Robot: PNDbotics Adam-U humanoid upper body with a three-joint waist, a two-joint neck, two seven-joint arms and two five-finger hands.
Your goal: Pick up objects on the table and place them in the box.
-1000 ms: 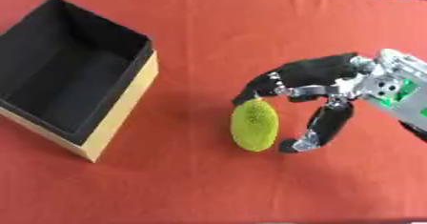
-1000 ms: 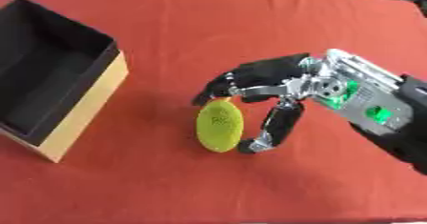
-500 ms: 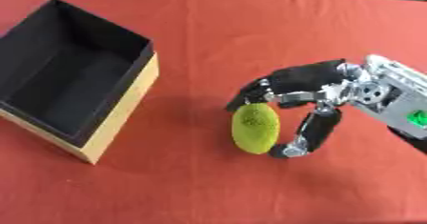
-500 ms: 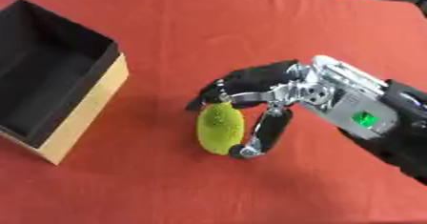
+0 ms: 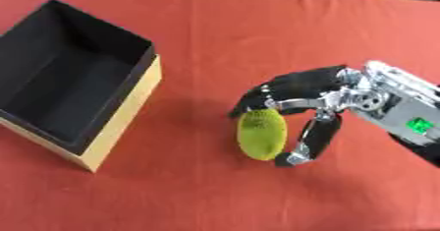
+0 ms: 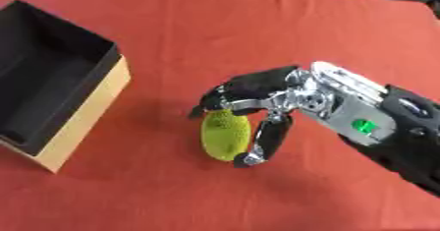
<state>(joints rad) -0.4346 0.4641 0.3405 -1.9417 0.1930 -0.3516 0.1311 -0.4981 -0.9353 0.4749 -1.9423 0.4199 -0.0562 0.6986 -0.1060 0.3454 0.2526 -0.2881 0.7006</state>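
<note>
Here the robot's right hand (image 5: pixel 322 97) reaches in from the right edge of the red tabletop (image 5: pixel 258 33) and sits over a yellow-green oval object (image 5: pixel 261 134) that lies on the cloth roughly midway between the near and far edges, a little right of centre. The hand's black fingers (image 5: pixel 284 87) are curled forward and down over the far end of the object, their tips at or just past its upper left side, while the thumb (image 5: pixel 312 139) comes down along the object's right flank, its tip near the object's near end. Fingers and thumb thus bracket the object from two sides, curled round it; whether every tip actually touches its surface cannot be told. The object's long axis runs roughly from the far edge toward the near edge, and its textured skin shows between the fingers and the thumb. A silver wrist section with a small green light (image 6: pixel 364 125) joins the hand to the black forearm (image 6: pixel 412 141), which leaves the view at the right. The box (image 5: pixel 68 97), open-topped with a black inside and tan outer walls, stands at the left edge of the tabletop, set askew, well apart from the object and the hand. The left hand does not show.
</note>
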